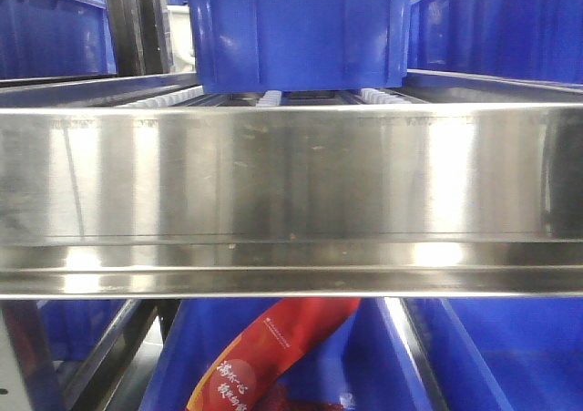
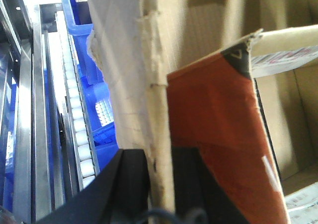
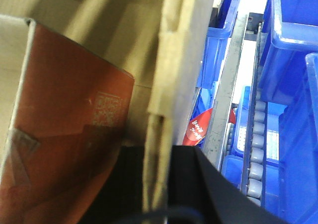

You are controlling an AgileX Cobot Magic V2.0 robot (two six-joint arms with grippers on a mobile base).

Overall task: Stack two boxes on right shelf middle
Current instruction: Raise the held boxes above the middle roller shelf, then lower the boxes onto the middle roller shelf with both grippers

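Blue bin (image 1: 301,28) at twelve o'clock behind steel rail (image 1: 291,192); both jaws pinching cardboard box wall (image 2: 126,85), red carton (image 2: 218,149) inside.

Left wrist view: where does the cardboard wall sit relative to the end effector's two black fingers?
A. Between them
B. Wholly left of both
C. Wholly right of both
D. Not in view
A: the edge of the brown cardboard carton runs down into the gap of the left end effector, with one black finger on its outer face and the other on the inner side beside the red box.
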